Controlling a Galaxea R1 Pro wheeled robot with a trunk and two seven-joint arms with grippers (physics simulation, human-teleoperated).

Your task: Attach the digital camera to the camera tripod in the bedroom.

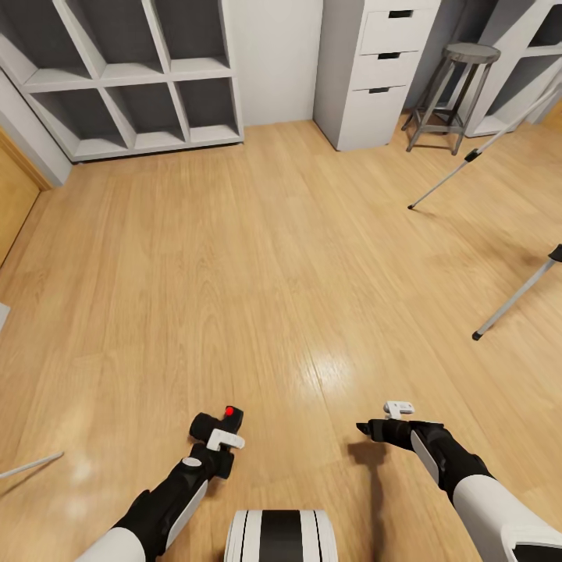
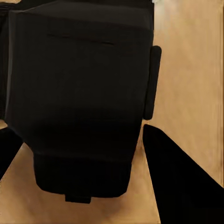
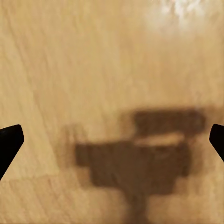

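Light honey-coloured wooden plank floor (image 3: 70, 60) spreads beneath the camera, its grain running on a slant and a faint seam between boards crossing low in the frame. A soft brown, blocky shadow (image 3: 140, 161) lies on the boards, made of a broad boxy mass topped by a narrower bar, with a thin stem trailing off from under it. A pale glare (image 3: 179, 9) brightens the wood at one corner. Two black, tapered fingertips (image 3: 9, 140) of the right gripper (image 3: 112, 140) poke in from opposite edges, set wide apart with bare floor between them, gripping nothing.
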